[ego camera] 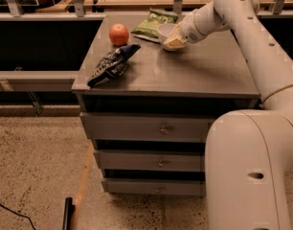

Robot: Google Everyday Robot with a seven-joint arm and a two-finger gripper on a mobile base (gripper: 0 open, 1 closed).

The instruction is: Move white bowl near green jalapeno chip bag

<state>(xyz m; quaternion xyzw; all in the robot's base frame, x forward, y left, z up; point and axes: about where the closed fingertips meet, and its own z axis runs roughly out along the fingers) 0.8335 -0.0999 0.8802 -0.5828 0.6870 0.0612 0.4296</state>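
Observation:
The white bowl [165, 31] is at the back of the cabinet top, right beside the right edge of the green jalapeno chip bag [153, 23], which lies flat at the back edge. My gripper [174, 40] reaches in from the right and is opening at the bowl's rim, with its pale fingers [176, 42] on the bowl's near right side. I cannot tell whether the bowl rests on the top or is held just above it. The arm hides the bowl's right side.
A red apple [118, 34] sits left of the green bag. A dark blue-black snack bag [113, 64] lies at the front left of the grey drawer cabinet's top [199, 71]. A rail and shelves run behind the cabinet.

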